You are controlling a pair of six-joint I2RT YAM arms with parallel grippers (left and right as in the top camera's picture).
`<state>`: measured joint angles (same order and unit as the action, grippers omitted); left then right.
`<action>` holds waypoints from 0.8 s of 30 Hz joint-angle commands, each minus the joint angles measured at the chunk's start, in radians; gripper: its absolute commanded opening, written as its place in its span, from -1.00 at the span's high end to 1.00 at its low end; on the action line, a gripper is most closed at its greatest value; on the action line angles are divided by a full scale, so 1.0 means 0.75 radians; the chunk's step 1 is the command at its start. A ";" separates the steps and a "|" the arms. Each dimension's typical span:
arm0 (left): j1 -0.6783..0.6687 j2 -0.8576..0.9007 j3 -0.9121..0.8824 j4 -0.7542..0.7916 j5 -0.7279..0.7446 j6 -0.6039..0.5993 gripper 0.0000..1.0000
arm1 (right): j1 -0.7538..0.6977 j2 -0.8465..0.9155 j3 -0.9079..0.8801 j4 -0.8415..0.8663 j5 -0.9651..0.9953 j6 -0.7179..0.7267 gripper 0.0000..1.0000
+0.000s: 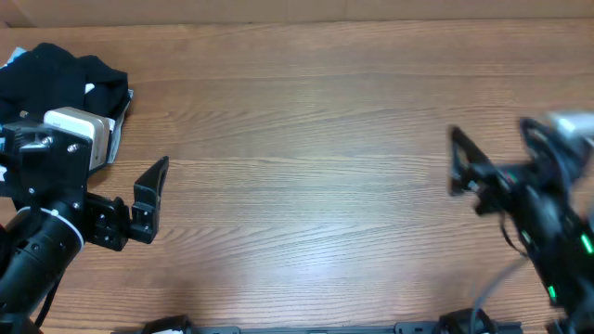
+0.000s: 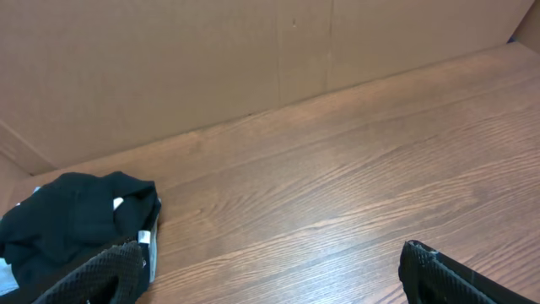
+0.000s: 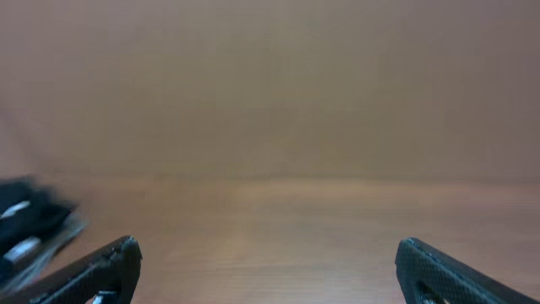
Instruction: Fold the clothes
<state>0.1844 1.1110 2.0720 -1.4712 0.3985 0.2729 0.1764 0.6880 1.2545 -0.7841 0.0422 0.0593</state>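
Note:
A black garment (image 1: pixel 58 79) lies bunched at the table's far left corner, with white tags and a grey edge showing. It also shows in the left wrist view (image 2: pixel 72 218) and blurred at the left of the right wrist view (image 3: pixel 25 224). My left gripper (image 1: pixel 139 190) is open and empty, just right of the garment and in front of it; in the left wrist view (image 2: pixel 270 274) its left finger overlaps the garment's edge. My right gripper (image 1: pixel 464 167) is open and empty at the right side, blurred, far from the garment; its own view (image 3: pixel 268 270) shows only bare wood between the fingers.
The wooden table (image 1: pixel 306 139) stretches between the two arms. A cardboard wall (image 2: pixel 211 59) stands along the table's far edge.

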 commanded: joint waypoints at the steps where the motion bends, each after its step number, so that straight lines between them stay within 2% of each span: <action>1: -0.006 -0.007 -0.003 0.001 -0.010 0.020 -1.00 | -0.132 -0.125 -0.199 0.058 0.002 -0.084 -1.00; 5: -0.006 -0.007 -0.003 0.002 -0.010 0.020 -1.00 | -0.242 -0.290 -0.542 0.264 -0.094 -0.085 -1.00; 10: -0.006 -0.007 -0.003 0.001 -0.010 0.020 -1.00 | -0.262 -0.494 -0.939 0.531 -0.207 -0.084 -1.00; 15: -0.006 -0.007 -0.003 0.001 -0.010 0.020 -1.00 | -0.284 -0.750 -1.297 0.670 -0.220 -0.084 -1.00; 18: -0.006 -0.007 -0.003 0.001 -0.010 0.020 -1.00 | -0.307 -0.911 -1.448 0.750 -0.236 -0.083 -1.00; 24: -0.006 -0.007 -0.003 0.001 -0.010 0.020 -1.00 | -0.313 -0.915 -1.648 0.979 -0.239 -0.080 -1.00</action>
<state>0.1844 1.1110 2.0708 -1.4715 0.3950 0.2729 -0.0525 0.0193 0.0750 -0.0925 -0.1272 0.0002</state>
